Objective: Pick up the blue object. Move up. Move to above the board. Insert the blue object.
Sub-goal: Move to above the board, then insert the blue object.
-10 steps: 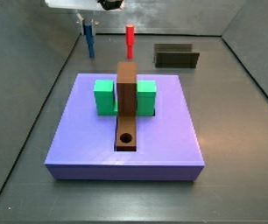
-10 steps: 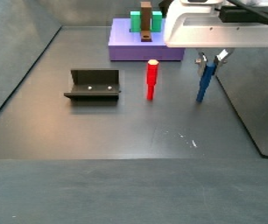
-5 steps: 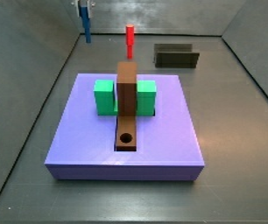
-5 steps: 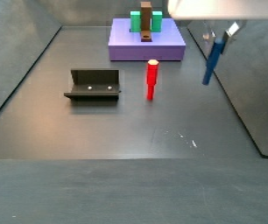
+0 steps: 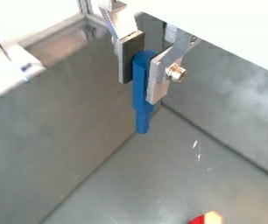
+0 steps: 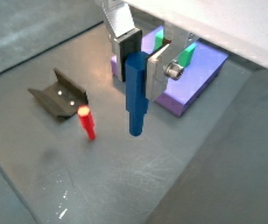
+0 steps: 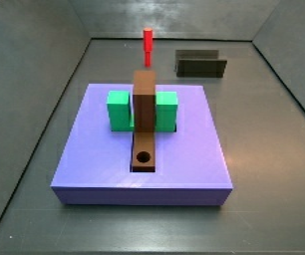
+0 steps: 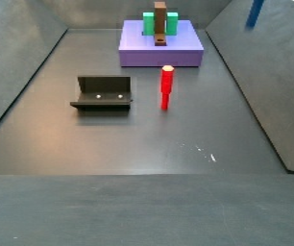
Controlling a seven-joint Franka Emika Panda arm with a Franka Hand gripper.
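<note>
My gripper (image 5: 143, 61) is shut on the blue object (image 5: 143, 101), a thin blue peg that hangs upright below the fingers, high above the floor. Both wrist views show this; in the other the gripper (image 6: 144, 66) holds the peg (image 6: 136, 101) beside the board (image 6: 201, 77). The board (image 7: 195, 149) is a lavender slab with two green blocks (image 7: 120, 110) and a brown strip (image 7: 145, 100) with a round hole (image 7: 145, 157). In a side view only the peg's lower end (image 8: 255, 12) shows at the frame's top edge, to the right of the board (image 8: 162, 58). The gripper is out of both side views.
A red peg (image 7: 149, 45) stands upright on the floor off the board; it also shows in a side view (image 8: 166, 88) and a wrist view (image 6: 88, 122). The dark fixture (image 8: 102, 93) stands beside it. Grey walls enclose the floor.
The gripper has risen with the blue object, lifting it off the floor and out of the top of both side views; only the peg's tip remains in one.
</note>
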